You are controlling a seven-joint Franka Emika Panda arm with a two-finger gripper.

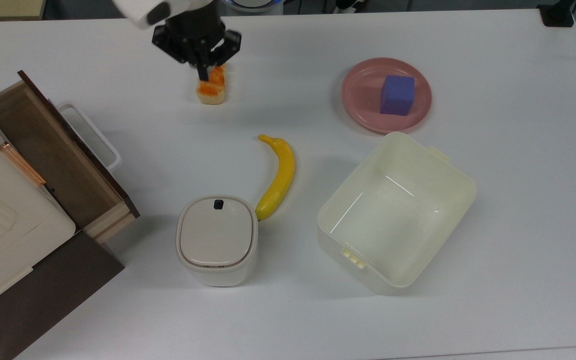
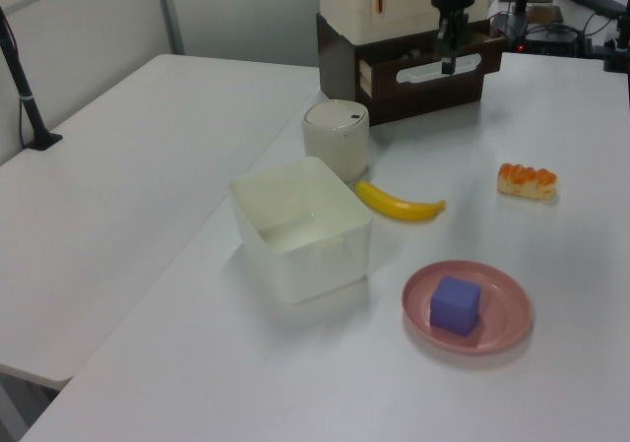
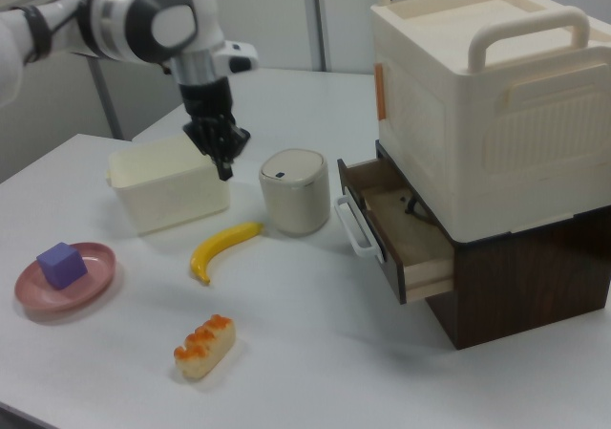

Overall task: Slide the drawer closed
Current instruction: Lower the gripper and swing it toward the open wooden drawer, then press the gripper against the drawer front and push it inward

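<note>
the drawer stood pulled well out of the dark brown cabinet, under the big cream box stacked on top; its brown floor lay bare and its white loop handle pointed toward the middle of the table. nearest the drawer's open corner sat the small lidded bin, with the banana just beside that bin on the side away from the drawer. farther from the drawer came the cream tub, and past it the pink plate carrying the purple block. the bread roll lay well apart from the drawer front, off toward the table's far edge in the top view. the gripper hung in the air over that roll in the top view, touching nothing, its jaws drawn close together and holding nothing. by my judgement the closing had not begun; the arm was in the approach step, with the drawer open. the next move seemed to call for bringing the fingers down to the outer side of the handle or the dark front panel, then pushing straight along the drawer's run into the cabinet, square enough that it would not jam.
</note>
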